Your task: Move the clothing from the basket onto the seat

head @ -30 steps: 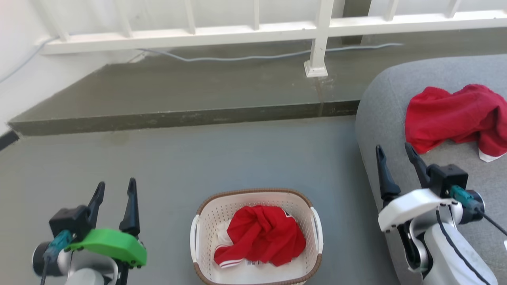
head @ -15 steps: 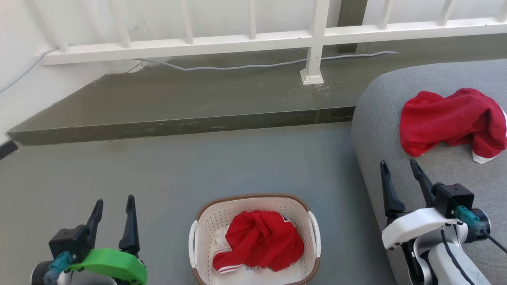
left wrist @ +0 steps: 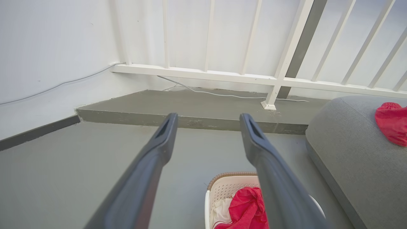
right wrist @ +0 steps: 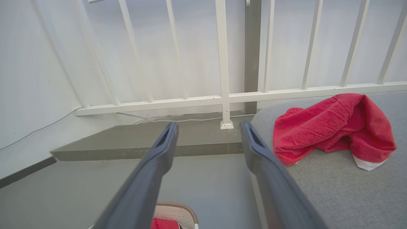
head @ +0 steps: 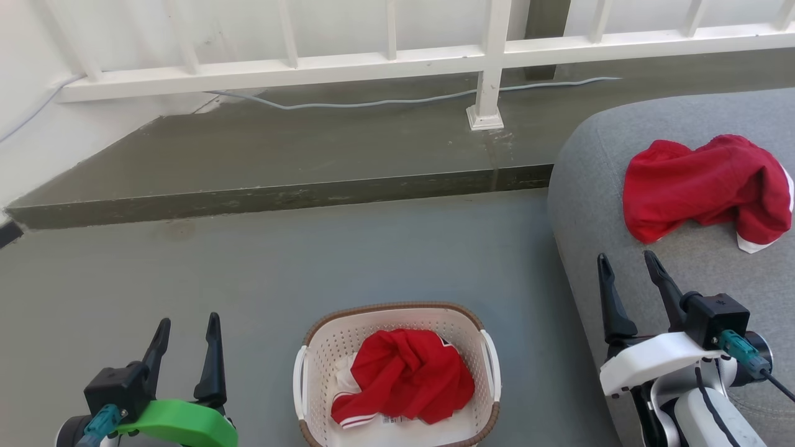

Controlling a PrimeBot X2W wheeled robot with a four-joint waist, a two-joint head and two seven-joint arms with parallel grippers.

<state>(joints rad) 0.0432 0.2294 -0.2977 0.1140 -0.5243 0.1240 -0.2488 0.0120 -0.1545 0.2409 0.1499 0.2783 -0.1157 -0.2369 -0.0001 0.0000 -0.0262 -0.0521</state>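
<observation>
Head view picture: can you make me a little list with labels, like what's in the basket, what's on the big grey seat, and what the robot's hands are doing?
basket: cream, on the grey floor, between the two grippers
in the basket: one crumpled red garment with white trim
seat: big, grey, on the robot's right
on the seat: second red garment, lying loose
left gripper: jaws open, empty
right gripper: jaws open, empty, by the seat's edge
job left: one garment to move
</observation>
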